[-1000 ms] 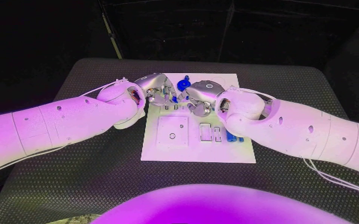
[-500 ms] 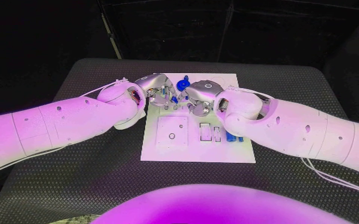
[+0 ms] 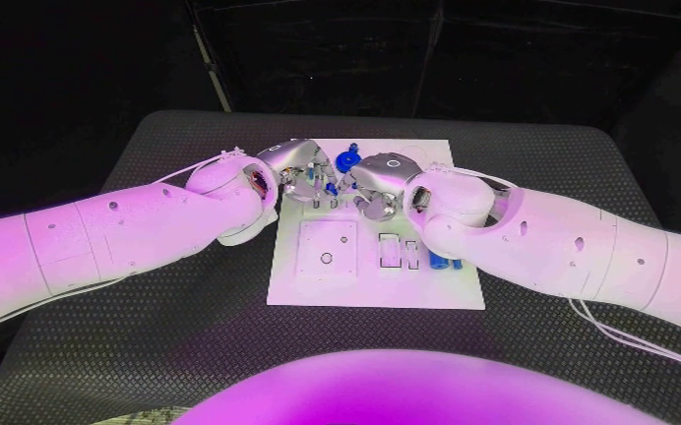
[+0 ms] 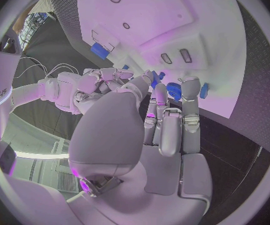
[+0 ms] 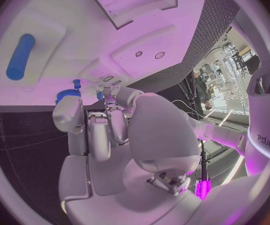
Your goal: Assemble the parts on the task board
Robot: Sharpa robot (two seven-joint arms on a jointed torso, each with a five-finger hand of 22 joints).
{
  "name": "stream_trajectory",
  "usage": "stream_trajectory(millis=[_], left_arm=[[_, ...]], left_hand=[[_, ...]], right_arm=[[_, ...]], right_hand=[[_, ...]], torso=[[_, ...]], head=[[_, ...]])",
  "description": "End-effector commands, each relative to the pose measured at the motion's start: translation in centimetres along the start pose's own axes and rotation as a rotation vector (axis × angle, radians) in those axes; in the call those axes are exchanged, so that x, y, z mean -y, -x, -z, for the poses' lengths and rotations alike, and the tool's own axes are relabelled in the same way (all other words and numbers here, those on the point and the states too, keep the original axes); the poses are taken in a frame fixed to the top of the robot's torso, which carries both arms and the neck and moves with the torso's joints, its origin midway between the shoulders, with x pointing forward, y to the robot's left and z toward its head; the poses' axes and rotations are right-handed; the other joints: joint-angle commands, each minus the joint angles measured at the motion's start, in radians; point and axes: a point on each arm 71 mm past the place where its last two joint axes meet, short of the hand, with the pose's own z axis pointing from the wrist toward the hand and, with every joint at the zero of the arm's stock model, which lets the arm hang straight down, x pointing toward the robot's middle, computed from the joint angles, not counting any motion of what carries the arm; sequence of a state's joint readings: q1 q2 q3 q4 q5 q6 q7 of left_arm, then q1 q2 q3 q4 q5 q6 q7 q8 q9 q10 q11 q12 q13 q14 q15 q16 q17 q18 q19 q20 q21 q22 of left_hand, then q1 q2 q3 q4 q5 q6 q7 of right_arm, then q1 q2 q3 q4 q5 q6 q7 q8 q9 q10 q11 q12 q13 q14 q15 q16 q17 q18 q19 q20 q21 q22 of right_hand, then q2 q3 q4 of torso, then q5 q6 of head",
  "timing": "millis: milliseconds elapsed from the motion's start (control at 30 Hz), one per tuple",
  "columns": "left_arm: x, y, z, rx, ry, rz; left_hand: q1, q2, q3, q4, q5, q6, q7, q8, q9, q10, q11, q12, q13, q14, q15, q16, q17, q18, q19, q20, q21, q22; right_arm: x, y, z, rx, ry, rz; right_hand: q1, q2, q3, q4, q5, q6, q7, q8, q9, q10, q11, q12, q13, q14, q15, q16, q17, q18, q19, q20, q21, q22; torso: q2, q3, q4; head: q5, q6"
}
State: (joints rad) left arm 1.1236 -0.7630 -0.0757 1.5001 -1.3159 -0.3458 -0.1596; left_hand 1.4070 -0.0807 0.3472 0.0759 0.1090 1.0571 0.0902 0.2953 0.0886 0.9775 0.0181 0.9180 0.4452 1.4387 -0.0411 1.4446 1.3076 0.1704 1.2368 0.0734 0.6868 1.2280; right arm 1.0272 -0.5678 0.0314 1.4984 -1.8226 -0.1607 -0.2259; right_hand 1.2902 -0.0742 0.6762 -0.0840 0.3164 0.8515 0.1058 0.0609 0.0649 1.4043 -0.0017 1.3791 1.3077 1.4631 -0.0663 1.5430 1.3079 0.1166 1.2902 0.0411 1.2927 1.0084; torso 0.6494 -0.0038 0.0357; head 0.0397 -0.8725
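- The left hand [image 3: 294,171] is reaching in from the counter's [image 3: 170,317] left side and hovering over the far left part of the task board [image 3: 372,287], close to its far edge.
- In the left wrist view that hand [image 4: 162,120] is stretching its fingers [image 4: 191,97] toward the board [image 4: 172,15], fairly straight and close together; I cannot tell whether anything is sitting between them.
- A round blue gear-like part [image 4: 173,91] is lying just beyond those fingertips, with a smaller blue part [image 4: 204,90] beside it toward the board's edge.
- In the head view the blue parts [image 3: 345,161] are sitting near the far edge of the board, between the two hands and just beside both.
- The right hand [image 3: 381,181] is coming in from the counter's right side and hovering over the far middle of the board, nearly meeting the left hand.
- In the right wrist view this hand [image 5: 110,120] is holding its fingers [image 5: 69,116] loosely extended and somewhat apart; whether it is gripping anything cannot be told.
- The blue gear [image 5: 68,93] is lying right at those fingertips, with a small blue peg [image 5: 77,83] standing just past it.
- A long blue cylinder [image 5: 20,56] is lying in a recess well apart from the fingers.
- More blue parts [image 3: 446,261] are standing near the board's right edge, beside the right forearm.
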Motion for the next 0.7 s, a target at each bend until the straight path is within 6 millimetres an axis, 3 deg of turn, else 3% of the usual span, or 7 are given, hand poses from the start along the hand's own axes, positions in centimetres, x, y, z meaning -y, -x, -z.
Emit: stream_trajectory(millis=[33, 300, 700], left_arm=[[0.4, 0.2, -0.1, 0.018, -0.013, 0.008], [0.5, 0.1, -0.2, 0.016, -0.009, 0.008], [0.4, 0.1, -0.2, 0.006, -0.004, 0.006]], left_hand=[[-0.001, 0.012, 0.011, 0.004, 0.007, 0.025, -0.008, 0.027, 0.009, 0.007, -0.002, 0.005, -0.002, 0.006, 0.002, 0.003, 0.015, -0.016, 0.006, 0.000, 0.006, 0.002], [-0.001, 0.012, 0.013, 0.003, 0.007, 0.025, -0.007, 0.027, 0.009, 0.008, -0.002, 0.005, -0.002, 0.006, 0.002, 0.004, 0.016, -0.016, 0.007, -0.001, 0.008, 0.003], [-0.001, 0.012, 0.013, 0.003, 0.007, 0.025, -0.007, 0.027, 0.009, 0.008, -0.002, 0.005, -0.002, 0.006, 0.002, 0.004, 0.016, -0.016, 0.007, -0.001, 0.008, 0.003]], right_arm=[[-0.4, -0.5, 0.0, -0.032, 0.019, 0.006], [-0.5, -1.1, 0.3, -0.038, 0.019, 0.004], [0.9, -1.0, 1.4, -0.005, -0.033, 0.028]], right_hand=[[-0.011, -0.001, -0.003, 0.002, -0.004, 0.010, 0.000, 0.005, 0.002, 0.007, 0.003, 0.007, 0.022, 0.099, 0.000, 0.005, 0.223, -0.008, 0.000, 0.001, 0.005, 0.001], [-0.013, -0.001, -0.004, 0.003, -0.006, 0.012, 0.001, 0.006, 0.002, 0.008, 0.003, 0.008, 0.023, 0.099, 0.000, 0.005, 0.224, -0.008, 0.000, 0.001, 0.005, 0.001], [-0.018, 0.001, -0.008, 0.004, -0.009, 0.034, 0.004, 0.009, 0.004, 0.008, 0.005, 0.008, 0.023, 0.099, 0.002, 0.005, 0.223, -0.008, 0.000, 0.003, 0.005, 0.002]], torso=[[0.000, 0.0000, 0.0003], [0.000, 0.0008, -0.0013], [0.000, 0.0014, -0.0012]], head=[[-0.001, 0.000], [0.000, 0.000], [0.000, 0.000]])
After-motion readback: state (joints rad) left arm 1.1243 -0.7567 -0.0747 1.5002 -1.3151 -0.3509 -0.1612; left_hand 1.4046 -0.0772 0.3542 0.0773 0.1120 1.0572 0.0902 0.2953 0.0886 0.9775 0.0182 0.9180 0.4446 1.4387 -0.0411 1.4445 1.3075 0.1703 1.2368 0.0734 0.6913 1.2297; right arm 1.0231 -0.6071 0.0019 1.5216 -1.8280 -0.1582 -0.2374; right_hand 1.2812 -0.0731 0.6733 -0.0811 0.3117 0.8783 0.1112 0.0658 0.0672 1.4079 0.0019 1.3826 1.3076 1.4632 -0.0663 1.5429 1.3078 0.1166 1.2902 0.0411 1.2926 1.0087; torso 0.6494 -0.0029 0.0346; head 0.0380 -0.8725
